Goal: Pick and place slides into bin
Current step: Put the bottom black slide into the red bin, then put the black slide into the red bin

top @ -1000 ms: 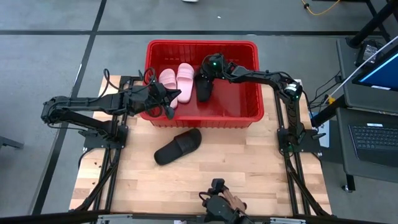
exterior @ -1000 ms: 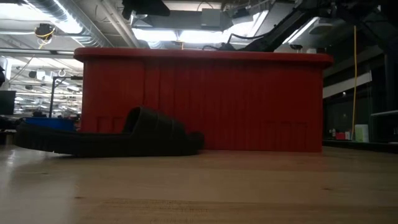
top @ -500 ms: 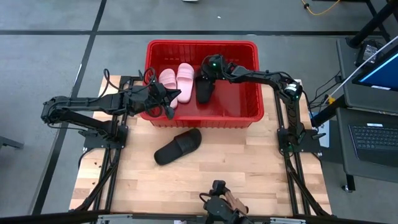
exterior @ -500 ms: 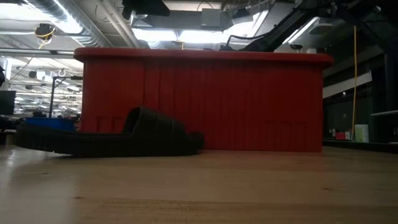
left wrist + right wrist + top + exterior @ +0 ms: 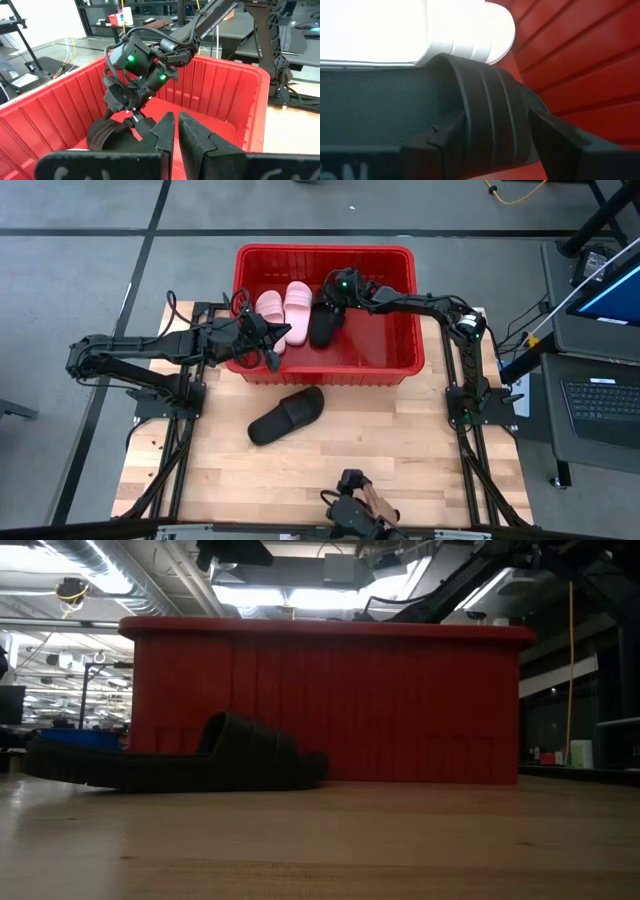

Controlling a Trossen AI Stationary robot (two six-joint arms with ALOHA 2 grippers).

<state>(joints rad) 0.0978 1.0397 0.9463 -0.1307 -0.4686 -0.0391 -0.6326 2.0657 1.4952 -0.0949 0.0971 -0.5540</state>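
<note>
The red bin (image 5: 400,330) stands at the table's far edge. Inside it two pale pink slides (image 5: 283,313) lie side by side, and a black slide (image 5: 321,328) rests on the bin's floor next to them. My right gripper (image 5: 331,300) is open just above that black slide, one finger on each side of its strap (image 5: 490,115). Another black slide (image 5: 287,416) lies sole down on the wood in front of the bin. My left gripper (image 5: 272,340) hovers shut over the bin's left part, holding nothing. My right gripper has its two fingers (image 5: 432,145) on either side of the black slide's strap, slanting down from the table's right. The slide lies on the bin's floor against a pink slide. Whether the fingers touch the strap I cannot tell.
The bin's tall walls (image 5: 325,705) rise around my right gripper. Bare wood (image 5: 400,450) lies right of the black slide on the table. A small camera mount (image 5: 352,505) sits at the near edge. A laptop desk (image 5: 600,395) stands off the table's right side.
The black slide in the bin has shifted a little toward the table's left and now lies close against the pink slide. Both arms have kept their places.
</note>
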